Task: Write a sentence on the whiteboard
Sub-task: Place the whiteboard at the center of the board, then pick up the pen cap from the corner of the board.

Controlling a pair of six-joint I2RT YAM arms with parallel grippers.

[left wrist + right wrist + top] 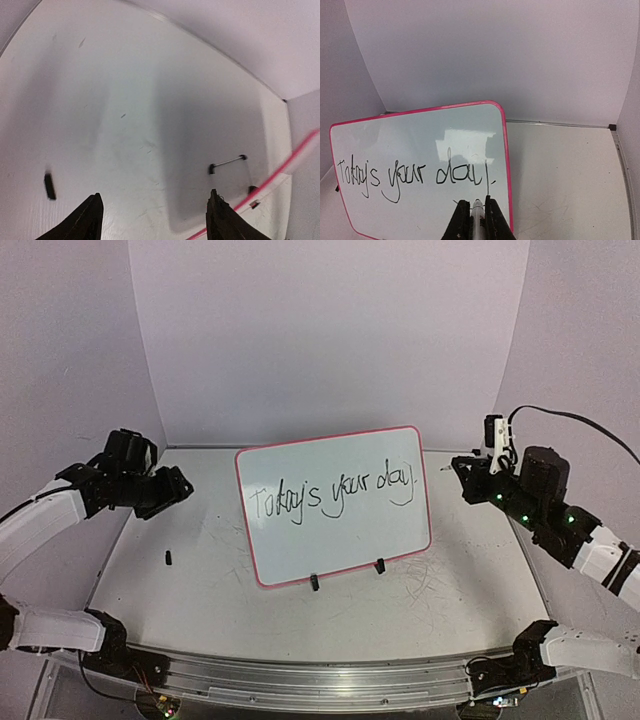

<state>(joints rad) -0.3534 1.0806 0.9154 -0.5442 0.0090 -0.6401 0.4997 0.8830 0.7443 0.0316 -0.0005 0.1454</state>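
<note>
The whiteboard stands upright at the table's middle on two black clip feet. The sentence "Today's your day." runs across it in black script. My right gripper is just right of the board's right rim, shut on a marker. In the right wrist view the whiteboard and the sentence fill the left side, and my right gripper points the marker tip at the end of "day". My left gripper is open and empty, left of the board. It is also open in its own wrist view.
A small black cap lies on the table left of the board; it also shows in the left wrist view. The board's pink rim and a clip foot appear at that view's right. Faint scribble marks are on the table.
</note>
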